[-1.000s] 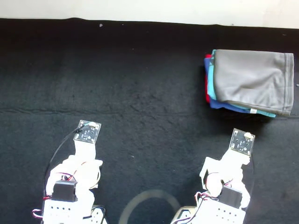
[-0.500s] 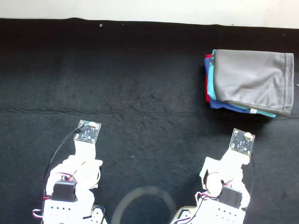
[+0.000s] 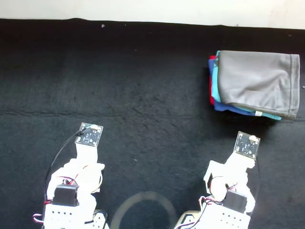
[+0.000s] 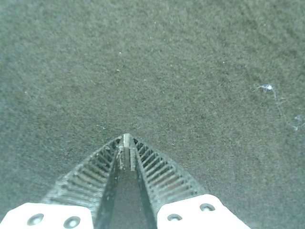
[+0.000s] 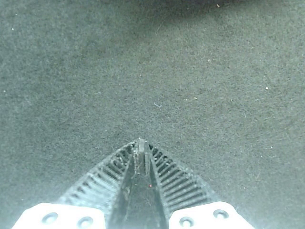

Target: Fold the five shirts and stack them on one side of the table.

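Neither arm nor the shirts have moved since the earlier frames. The folded shirts lie in a stack (image 3: 255, 86) on the black counter (image 3: 143, 71), with a grey shirt (image 3: 259, 78) on top and teal, blue and red edges beneath. The right arm (image 3: 236, 169) is drawn back near the stack, and nothing lies between them. The left arm (image 3: 83, 164) is well apart from the stack. The left gripper (image 4: 126, 143) and the right gripper (image 5: 140, 145) are both closed, tips together, holding nothing, over bare cloth.

1. One stack (image 3: 255, 83) of folded shirts.
2. Four layers can be counted in it: one grey shirt (image 3: 259, 78), one teal shirt (image 3: 216, 82), one blue shirt (image 3: 225, 108), one red shirt (image 3: 211, 91); whether there are more cannot be told.
3. Two grippers: left gripper (image 4: 126, 141), right gripper (image 5: 140, 144).
4. One table (image 3: 143, 71).
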